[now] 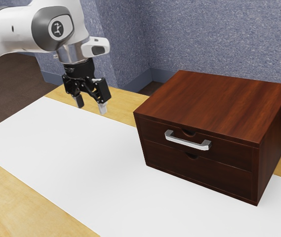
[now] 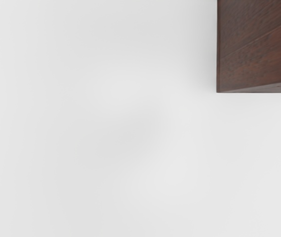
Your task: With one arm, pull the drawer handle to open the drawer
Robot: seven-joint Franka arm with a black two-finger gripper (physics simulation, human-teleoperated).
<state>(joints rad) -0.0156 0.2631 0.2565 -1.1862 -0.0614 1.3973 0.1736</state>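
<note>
Jaws gape empty above white mat [image 1: 81, 163], drawer handle [image 1: 187, 140] well apart toward the exterior view's right

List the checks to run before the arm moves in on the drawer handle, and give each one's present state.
1. The fingers open and holding nothing: ok.
2. The handle on the top drawer in plain sight: ok.
3. The top drawer shut flush in the cabinet, ready to pull: ok.
4. The fingers level with the handle: not ok. They hang over the white mat, to the exterior view's left of the cabinet.
5. The fingers turned to suit the handle's bar: not ok.
</note>
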